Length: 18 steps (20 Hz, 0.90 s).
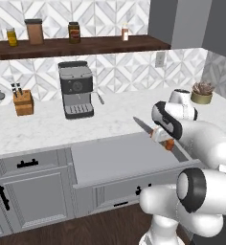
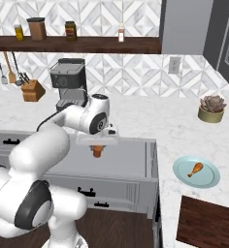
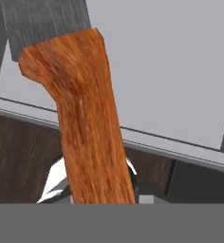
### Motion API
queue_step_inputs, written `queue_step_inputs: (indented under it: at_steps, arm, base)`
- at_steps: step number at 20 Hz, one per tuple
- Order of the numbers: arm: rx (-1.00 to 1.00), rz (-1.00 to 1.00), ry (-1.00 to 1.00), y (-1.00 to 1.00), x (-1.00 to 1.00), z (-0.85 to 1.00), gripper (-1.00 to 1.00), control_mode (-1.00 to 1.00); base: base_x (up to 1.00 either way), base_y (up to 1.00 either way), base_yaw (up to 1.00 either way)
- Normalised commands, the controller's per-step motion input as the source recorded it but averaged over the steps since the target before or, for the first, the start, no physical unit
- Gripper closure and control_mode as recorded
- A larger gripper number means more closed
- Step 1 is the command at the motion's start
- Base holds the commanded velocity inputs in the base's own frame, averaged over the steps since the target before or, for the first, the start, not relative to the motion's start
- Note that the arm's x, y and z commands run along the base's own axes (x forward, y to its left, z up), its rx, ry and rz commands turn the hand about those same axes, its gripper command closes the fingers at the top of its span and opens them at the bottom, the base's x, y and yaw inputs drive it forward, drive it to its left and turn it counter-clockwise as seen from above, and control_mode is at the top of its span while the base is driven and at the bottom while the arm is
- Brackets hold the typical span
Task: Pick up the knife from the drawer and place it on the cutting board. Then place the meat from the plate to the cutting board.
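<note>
Knife (image 1: 155, 133) in the jaws, gripped by its orange-brown handle, and lifted clear above the open drawer (image 1: 119, 158); the grey blade pokes out toward the back wall. Gripper (image 2: 97, 145) hangs over the drawer's smooth inside, presumably raised so the blade clears the rim before swinging right. Meat (image 2: 195, 169) sits on the plate (image 2: 208, 180) on the tabletop, with the dark cutting board (image 2: 208, 224) just beside it, nearer the front edge. Nothing lies on the board yet.
</note>
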Motion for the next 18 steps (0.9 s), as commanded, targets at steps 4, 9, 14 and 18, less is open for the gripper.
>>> queue_step_inputs:
  at_steps: [4,9,14,18]
  arm:
    - [0.01,-0.76,0.06,-0.18,-0.14,0.44,1.0,-1.0]
    - [-0.02,-0.82,0.05,-0.2,0.0,0.04,1.0,-1.0]
    - [-0.07,-0.8,0.03,-0.34,0.0,0.0,1.0,-1.0]
    - [-0.02,-0.75,0.0,-0.25,-0.05,0.05,1.0,-1.0]
  base:
    - [0.0,0.0,0.0]
    - [0.0,0.0,0.0]
    - [0.0,0.0,0.0]
    - [0.0,0.0,0.0]
